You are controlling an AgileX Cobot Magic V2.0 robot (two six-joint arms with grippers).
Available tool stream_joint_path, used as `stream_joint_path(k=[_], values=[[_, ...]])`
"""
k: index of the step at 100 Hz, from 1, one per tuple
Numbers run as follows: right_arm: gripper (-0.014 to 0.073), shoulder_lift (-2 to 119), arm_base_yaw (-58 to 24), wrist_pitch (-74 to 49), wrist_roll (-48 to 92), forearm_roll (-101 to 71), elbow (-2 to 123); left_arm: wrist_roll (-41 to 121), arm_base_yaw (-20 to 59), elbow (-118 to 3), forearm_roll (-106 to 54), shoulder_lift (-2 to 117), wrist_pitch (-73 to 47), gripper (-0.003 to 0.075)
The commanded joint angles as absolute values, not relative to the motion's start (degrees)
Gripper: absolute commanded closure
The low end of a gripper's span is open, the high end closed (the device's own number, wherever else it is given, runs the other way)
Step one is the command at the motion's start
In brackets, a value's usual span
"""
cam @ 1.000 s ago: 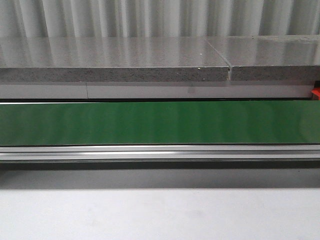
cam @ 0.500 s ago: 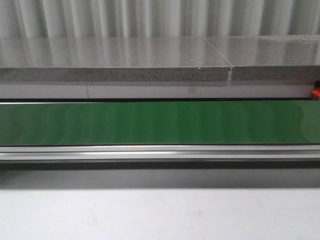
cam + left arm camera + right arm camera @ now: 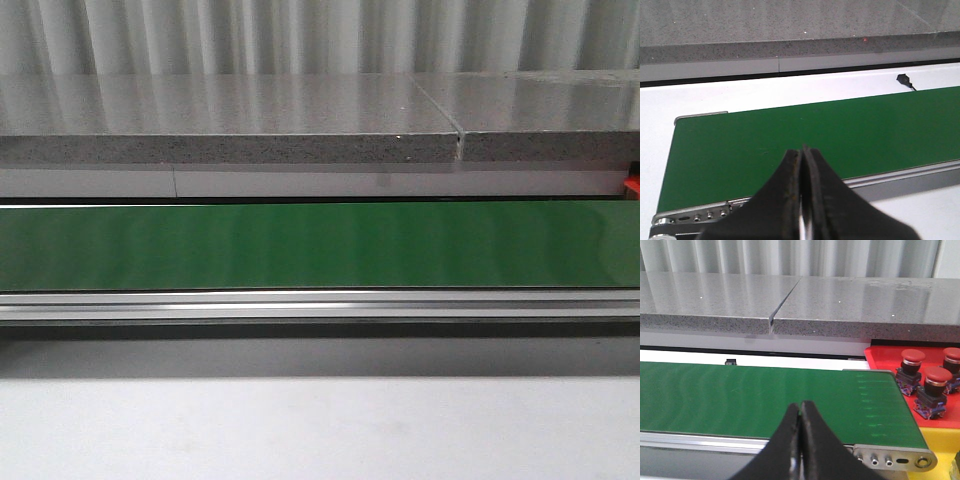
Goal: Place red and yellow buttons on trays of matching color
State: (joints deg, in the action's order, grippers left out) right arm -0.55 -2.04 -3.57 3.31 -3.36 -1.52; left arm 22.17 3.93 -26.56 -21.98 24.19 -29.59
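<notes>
Nothing moved since earlier frames. Right gripper (image 3: 801,412) clenched, empty, above green belt (image 3: 765,395); red buttons (image 3: 932,385) on red tray (image 3: 880,357) beyond belt's end. Left gripper (image 3: 802,160) clenched, empty.

In the front view neither arm shows, and the red tray (image 3: 632,187) is only a sliver cut by the frame's edge. In the right wrist view the tray's far side runs out of frame, 1 of the 3 red buttons (image 3: 953,361) is clipped, and the yellow tray (image 3: 940,445) is mostly cropped.
</notes>
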Motion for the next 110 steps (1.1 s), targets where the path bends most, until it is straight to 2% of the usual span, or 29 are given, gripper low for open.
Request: stream_joint_path(k=[1, 58, 86, 110], values=[[0.0661, -1.0, -2.1, 0.7, 3.2, -2.7, -0.7, 22.1, 4.4, -28.3, -23.3, 24.6, -25.8, 0.0741], [0.0661, -1.0, -2.1, 0.7, 3.2, -2.7, -0.7, 22.1, 4.4, -28.3, -23.3, 24.6, -25.7, 0.0741], [0.0661, -1.0, -2.1, 0.7, 3.2, -2.7, -0.7, 21.2, 4.4, -25.8, -17.1, 24.2, -12.7, 0.0741], [0.0661, -1.0, -2.1, 0.7, 3.2, -2.7, -0.7, -3.8, 6.0, -15.6, 5.4, 20.7, -1.2, 0.0741]])
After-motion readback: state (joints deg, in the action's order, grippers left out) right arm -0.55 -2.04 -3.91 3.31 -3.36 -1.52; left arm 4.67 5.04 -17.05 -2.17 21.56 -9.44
